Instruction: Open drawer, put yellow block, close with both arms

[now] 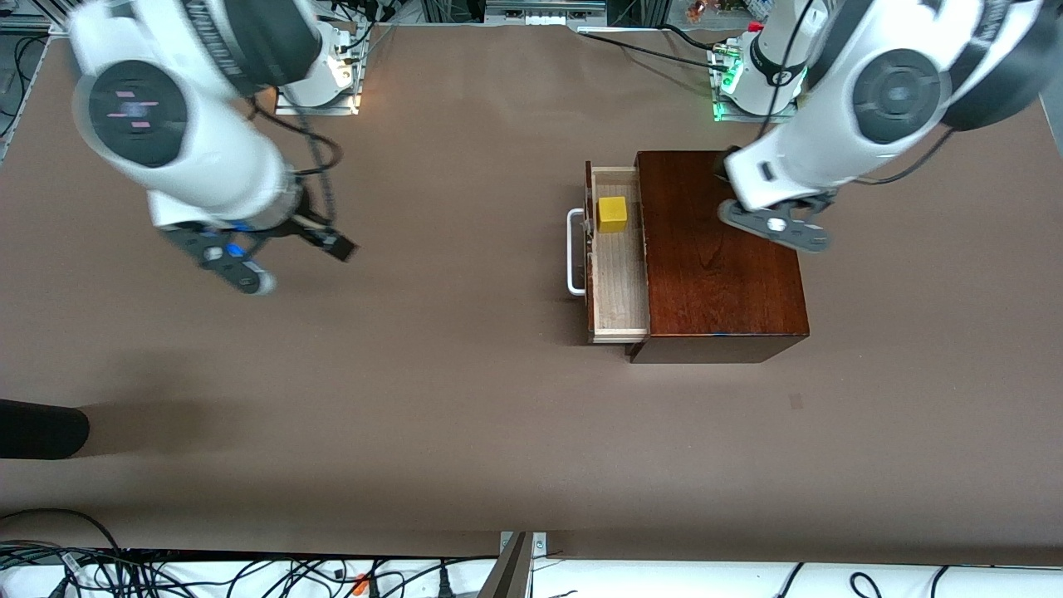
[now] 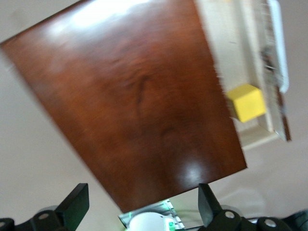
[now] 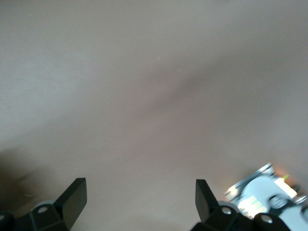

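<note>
The drawer (image 1: 619, 286) stands pulled out of the dark mahogany box (image 1: 722, 266), its white handle (image 1: 573, 253) toward the right arm's end of the table. The yellow block (image 1: 613, 213) lies in the tray, at the end farther from the front camera. My left gripper (image 2: 142, 204) is open and empty over the box's top, at its edge nearest the left arm's base; its wrist view shows the box top (image 2: 134, 96), the tray (image 2: 236, 43) and the block (image 2: 247, 102). My right gripper (image 1: 320, 237) is open and empty over bare table, well apart from the drawer; its own view (image 3: 139, 199) shows table and part of an arm's base.
The brown table (image 1: 465, 415) runs wide around the box. The arm bases (image 1: 760, 75) stand at the edge farthest from the front camera. A dark object (image 1: 41, 429) lies at the right arm's end. Cables (image 1: 249, 573) hang along the near edge.
</note>
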Action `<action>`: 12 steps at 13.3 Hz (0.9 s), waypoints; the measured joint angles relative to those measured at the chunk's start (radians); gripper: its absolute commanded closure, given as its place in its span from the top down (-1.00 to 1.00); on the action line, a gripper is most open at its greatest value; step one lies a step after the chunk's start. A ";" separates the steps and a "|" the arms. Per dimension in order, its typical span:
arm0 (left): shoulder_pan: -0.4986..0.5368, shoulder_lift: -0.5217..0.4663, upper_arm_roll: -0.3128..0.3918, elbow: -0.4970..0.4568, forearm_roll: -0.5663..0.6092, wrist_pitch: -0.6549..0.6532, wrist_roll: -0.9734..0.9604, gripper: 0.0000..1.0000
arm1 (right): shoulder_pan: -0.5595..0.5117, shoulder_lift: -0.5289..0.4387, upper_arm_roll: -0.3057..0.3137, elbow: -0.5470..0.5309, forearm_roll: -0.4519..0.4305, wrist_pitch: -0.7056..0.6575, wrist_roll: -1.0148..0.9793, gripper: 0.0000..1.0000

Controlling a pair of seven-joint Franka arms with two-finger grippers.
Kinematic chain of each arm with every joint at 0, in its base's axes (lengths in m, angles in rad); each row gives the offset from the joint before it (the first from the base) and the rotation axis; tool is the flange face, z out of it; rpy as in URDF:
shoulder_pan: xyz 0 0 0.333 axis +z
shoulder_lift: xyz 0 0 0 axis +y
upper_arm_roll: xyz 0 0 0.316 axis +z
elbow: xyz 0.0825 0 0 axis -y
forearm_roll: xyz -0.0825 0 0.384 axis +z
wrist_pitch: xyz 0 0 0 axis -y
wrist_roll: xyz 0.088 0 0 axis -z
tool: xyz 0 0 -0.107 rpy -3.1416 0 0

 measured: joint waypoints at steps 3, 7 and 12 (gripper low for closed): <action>-0.011 0.071 -0.063 0.051 -0.063 0.062 0.161 1.00 | -0.003 -0.104 -0.161 -0.123 0.011 0.024 -0.331 1.00; -0.123 0.176 -0.104 0.067 -0.065 0.240 0.373 1.00 | -0.073 -0.241 -0.231 -0.330 0.011 0.150 -0.607 1.00; -0.290 0.284 -0.109 0.066 0.020 0.432 0.569 1.00 | -0.256 -0.290 -0.152 -0.404 0.011 0.204 -0.829 1.00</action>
